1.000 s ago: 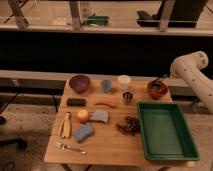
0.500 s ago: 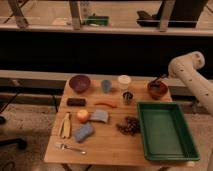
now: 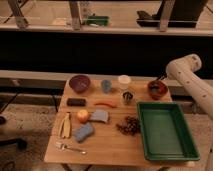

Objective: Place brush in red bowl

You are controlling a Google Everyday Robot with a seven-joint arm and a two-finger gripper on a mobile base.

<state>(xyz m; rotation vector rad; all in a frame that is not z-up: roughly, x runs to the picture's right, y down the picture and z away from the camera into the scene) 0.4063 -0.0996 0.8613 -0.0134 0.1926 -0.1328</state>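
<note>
The red bowl stands at the back right of the wooden table. A small dark shape, the brush, sits in the bowl, with a thin handle slanting up and right past the far rim. My white arm comes in from the right. Its dark gripper hangs just above the bowl's far right rim, at the handle's upper end. I cannot tell whether it is holding the brush.
A green tray lies in front of the red bowl. A metal can, white cup, blue cup and purple bowl line the back. A black block, sponges, grapes, a banana and a fork lie further left.
My arm has shifted slightly left, toward the red bowl. The things on the table have not moved.
</note>
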